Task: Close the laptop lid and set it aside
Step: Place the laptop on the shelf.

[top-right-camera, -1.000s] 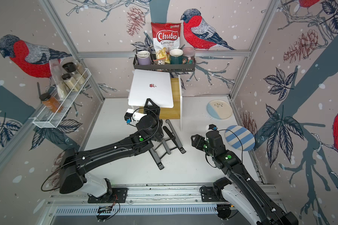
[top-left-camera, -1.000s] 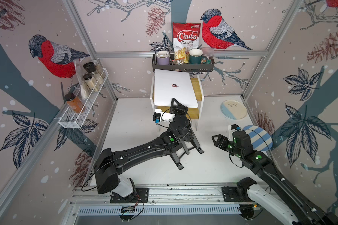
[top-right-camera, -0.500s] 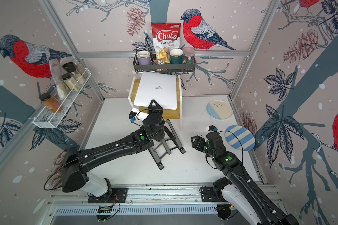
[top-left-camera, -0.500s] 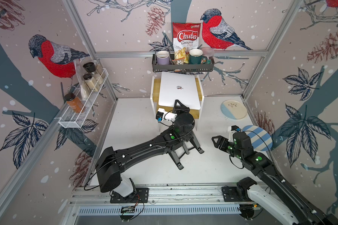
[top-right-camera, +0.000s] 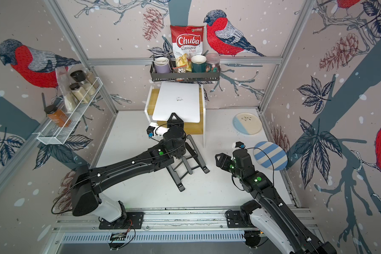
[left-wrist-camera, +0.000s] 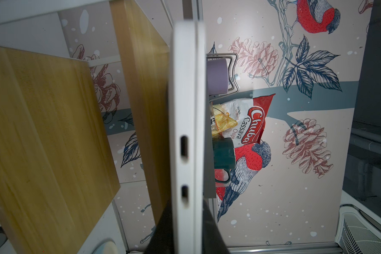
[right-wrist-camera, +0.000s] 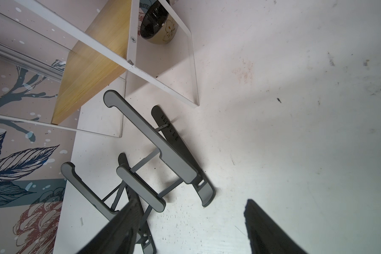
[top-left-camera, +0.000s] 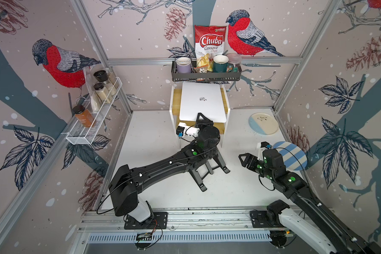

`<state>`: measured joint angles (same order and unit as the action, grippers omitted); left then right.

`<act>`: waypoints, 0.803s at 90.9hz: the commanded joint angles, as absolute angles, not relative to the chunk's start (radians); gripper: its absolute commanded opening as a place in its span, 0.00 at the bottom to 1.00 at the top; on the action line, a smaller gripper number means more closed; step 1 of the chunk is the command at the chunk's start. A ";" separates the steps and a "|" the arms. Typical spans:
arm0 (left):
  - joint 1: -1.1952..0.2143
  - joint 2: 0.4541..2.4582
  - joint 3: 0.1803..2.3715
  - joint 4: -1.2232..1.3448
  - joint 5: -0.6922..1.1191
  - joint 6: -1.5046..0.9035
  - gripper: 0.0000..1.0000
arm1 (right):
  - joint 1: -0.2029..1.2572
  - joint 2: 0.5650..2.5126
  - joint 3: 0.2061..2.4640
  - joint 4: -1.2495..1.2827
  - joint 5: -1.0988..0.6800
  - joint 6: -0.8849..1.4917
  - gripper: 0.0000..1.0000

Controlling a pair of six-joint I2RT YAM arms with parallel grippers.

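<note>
resting closed on shelf [top-left-camera: 176, 101], laptop [top-left-camera: 201, 105] edge inside left pincer [left-wrist-camera: 186, 209], grip unclear, right pincer [right-wrist-camera: 190, 204] spread

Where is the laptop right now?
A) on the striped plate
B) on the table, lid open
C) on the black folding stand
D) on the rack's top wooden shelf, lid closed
D: in a top view the closed laptop lies flat on the rack's top wooden shelf, logo up; the black stand sits bare on the table.
</note>
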<state>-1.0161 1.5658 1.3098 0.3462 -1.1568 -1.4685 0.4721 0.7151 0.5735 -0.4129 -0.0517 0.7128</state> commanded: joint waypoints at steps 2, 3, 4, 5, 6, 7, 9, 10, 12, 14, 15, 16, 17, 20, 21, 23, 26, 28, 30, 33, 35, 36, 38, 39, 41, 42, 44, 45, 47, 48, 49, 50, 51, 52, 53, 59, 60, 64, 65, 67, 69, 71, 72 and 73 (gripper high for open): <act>-1.011 1.557 1.321 0.320 -1.127 -1.499 0.30 | 0.473 0.711 0.576 -0.401 -0.048 0.717 0.76; -1.011 1.556 1.322 0.318 -1.126 -1.499 0.31 | 0.474 0.710 0.576 -0.401 -0.048 0.717 0.76; -1.011 1.556 1.320 0.316 -1.125 -1.499 0.31 | 0.474 0.710 0.577 -0.402 -0.047 0.717 0.76; -1.011 1.555 1.320 0.315 -1.124 -1.500 0.32 | 0.473 0.710 0.577 -0.403 -0.046 0.716 0.76; -1.011 1.554 1.320 0.313 -1.123 -1.500 0.32 | 0.473 0.710 0.577 -0.403 -0.046 0.717 0.76; -1.011 1.553 1.319 0.311 -1.122 -1.502 0.32 | 0.473 0.709 0.578 -0.404 -0.046 0.717 0.76; -1.011 1.551 1.318 0.307 -1.120 -1.504 0.32 | 0.474 0.708 0.578 -0.404 -0.046 0.716 0.76; -1.011 1.550 1.318 0.305 -1.119 -1.505 0.32 | 0.474 0.708 0.579 -0.404 -0.046 0.716 0.76; -1.012 1.548 1.317 0.302 -1.120 -1.506 0.33 | 0.474 0.708 0.578 -0.405 -0.046 0.716 0.76; -1.011 1.546 1.316 0.298 -1.119 -1.505 0.33 | 0.473 0.709 0.579 -0.405 -0.046 0.716 0.76; -1.010 1.545 1.316 0.296 -1.119 -1.504 0.33 | 0.474 0.709 0.579 -0.404 -0.046 0.717 0.76; -1.010 1.543 1.316 0.295 -1.118 -1.503 0.33 | 0.474 0.709 0.578 -0.405 -0.046 0.717 0.76; -1.010 1.542 1.316 0.293 -1.117 -1.502 0.34 | 0.474 0.708 0.579 -0.405 -0.046 0.717 0.76; -1.009 1.538 1.316 0.284 -1.111 -1.503 0.36 | 0.474 0.708 0.579 -0.405 -0.046 0.717 0.76; -1.009 1.537 1.316 0.282 -1.109 -1.502 0.37 | 0.473 0.709 0.580 -0.404 -0.045 0.717 0.76; -1.009 1.534 1.316 0.277 -1.105 -1.500 0.39 | 0.474 0.708 0.579 -0.404 -0.047 0.717 0.76; -1.009 1.531 1.316 0.273 -1.097 -1.492 0.41 | 0.473 0.709 0.578 -0.403 -0.046 0.717 0.76; -1.008 1.527 1.316 0.268 -1.092 -1.486 0.42 | 0.473 0.709 0.577 -0.403 -0.046 0.718 0.76; -1.008 1.524 1.316 0.263 -1.088 -1.482 0.46 | 0.474 0.710 0.578 -0.405 -0.046 0.718 0.76; -1.008 1.520 1.316 0.252 -1.083 -1.473 0.54 | 0.474 0.709 0.577 -0.405 -0.046 0.718 0.76; -1.008 1.516 1.314 0.245 -1.079 -1.467 0.59 | 0.474 0.709 0.577 -0.405 -0.047 0.718 0.76; -1.008 1.513 1.313 0.243 -1.076 -1.462 0.61 | 0.474 0.710 0.578 -0.404 -0.046 0.719 0.76; -1.007 1.510 1.312 0.237 -1.069 -1.454 0.66 | 0.474 0.709 0.578 -0.406 -0.046 0.717 0.76; -1.006 1.507 1.312 0.231 -1.067 -1.449 0.68 | 0.473 0.710 0.578 -0.406 -0.047 0.717 0.76; -1.006 1.500 1.310 0.217 -1.063 -1.442 0.72 | 0.474 0.709 0.578 -0.406 -0.047 0.716 0.76; -1.006 1.497 1.310 0.212 -1.061 -1.438 0.74 | 0.473 0.710 0.578 -0.407 -0.046 0.716 0.76; -1.006 1.492 1.309 0.203 -1.058 -1.431 0.79 | 0.473 0.710 0.578 -0.410 -0.046 0.716 0.76; -1.006 1.490 1.309 0.200 -1.056 -1.427 0.81 | 0.474 0.709 0.578 -0.410 -0.045 0.716 0.76; -1.006 1.487 1.305 0.198 -1.050 -1.417 0.83 | 0.475 0.709 0.577 -0.411 -0.044 0.716 0.76; -1.005 1.485 1.305 0.198 -1.046 -1.412 0.85 | 0.475 0.710 0.577 -0.412 -0.043 0.715 0.76; -1.005 1.483 1.303 0.197 -1.041 -1.407 0.87 | 0.475 0.709 0.577 -0.413 -0.043 0.715 0.76; -1.004 1.481 1.302 0.198 -1.036 -1.402 0.89 | 0.474 0.709 0.577 -0.414 -0.043 0.715 0.77; -1.004 1.479 1.300 0.197 -1.032 -1.399 0.91 | 0.475 0.709 0.577 -0.415 -0.043 0.715 0.76; -1.003 1.477 1.298 0.195 -1.027 -1.398 0.93 | 0.474 0.710 0.578 -0.416 -0.043 0.714 0.76; -1.003 1.475 1.297 0.193 -1.022 -1.397 0.94 | 0.474 0.708 0.577 -0.417 -0.043 0.714 0.76; -1.002 1.459 1.287 0.189 -0.991 -1.375 0.96 | 0.474 0.706 0.578 -0.421 -0.041 0.713 0.77; -1.002 1.456 1.286 0.190 -0.986 -1.368 0.96 | 0.475 0.707 0.578 -0.422 -0.041 0.713 0.77; -1.002 1.442 1.283 0.178 -0.963 -1.356 0.96 | 0.475 0.704 0.578 -0.424 -0.039 0.713 0.77; -1.002 1.439 1.282 0.173 -0.956 -1.355 0.96 | 0.475 0.703 0.578 -0.424 -0.038 0.713 0.78; -1.002 1.432 1.279 0.161 -0.942 -1.353 0.96 | 0.474 0.700 0.578 -0.426 -0.037 0.713 0.78; -1.002 1.424 1.276 0.152 -0.926 -1.354 0.96 | 0.474 0.699 0.578 -0.427 -0.036 0.713 0.79; -1.002 1.414 1.269 0.140 -0.912 -1.353 0.96 | 0.474 0.696 0.578 -0.428 -0.035 0.713 0.79; -1.002 1.406 1.266 0.134 -0.905 -1.353 0.96 | 0.475 0.696 0.579 -0.429 -0.036 0.712 0.80; -1.002 1.400 1.264 0.129 -0.898 -1.353 0.96 | 0.474 0.696 0.579 -0.430 -0.036 0.711 0.80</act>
